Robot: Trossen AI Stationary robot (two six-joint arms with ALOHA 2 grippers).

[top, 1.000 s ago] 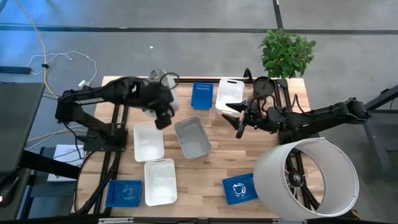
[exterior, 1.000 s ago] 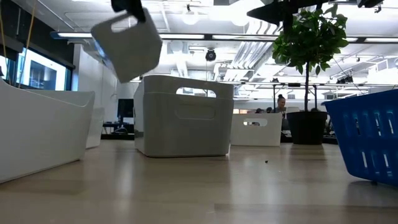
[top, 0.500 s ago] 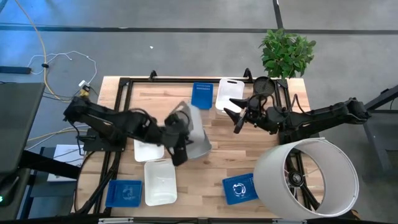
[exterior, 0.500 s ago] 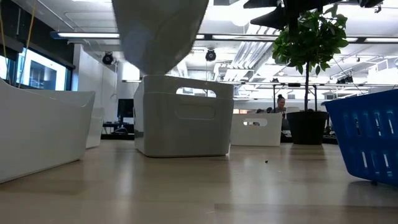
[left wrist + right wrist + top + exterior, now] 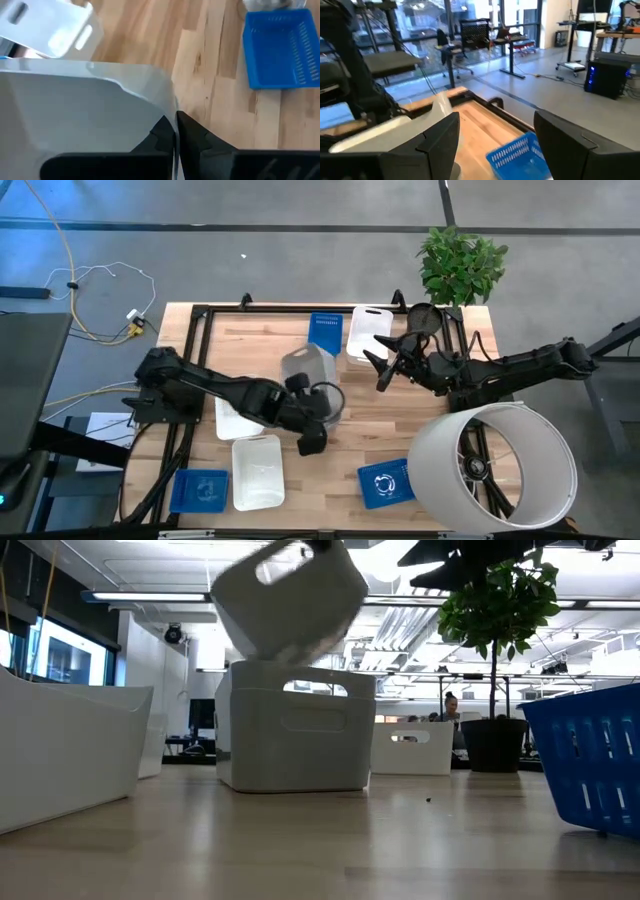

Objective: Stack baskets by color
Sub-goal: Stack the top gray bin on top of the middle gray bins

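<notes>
A translucent grey basket (image 5: 303,368) (image 5: 290,595) hangs tilted in the air over the table's middle, with my left gripper (image 5: 318,402) (image 5: 175,132) shut on it. Right under it a second grey basket (image 5: 295,730) stands on its bottom on the table. My right gripper (image 5: 383,365) (image 5: 495,145) hovers open at the far right, holding nothing, near a white basket (image 5: 370,330) and a blue basket (image 5: 325,333). Two more white baskets (image 5: 240,408) (image 5: 258,472) lie left of the middle. My left gripper pinches the raised grey basket's thin side wall at its rim (image 5: 173,117), close to a rounded corner, one finger on each face of the wall. The fingers slant downward from the table's left. The basket is lifted clear and tilted above the grey basket below.
Two blue baskets (image 5: 200,490) (image 5: 385,483) lie near the front edge. A big white cylinder (image 5: 490,470) with a wheel inside fills the near right corner. A potted plant (image 5: 460,265) stands at the far right. A person shows far off in the room (image 5: 455,705).
My left gripper has carried the grey basket from the far left of the table toward the right and near edges, sinking a little, until it hangs over the grey basket in the middle. The held basket has turned and tipped on the way.
</notes>
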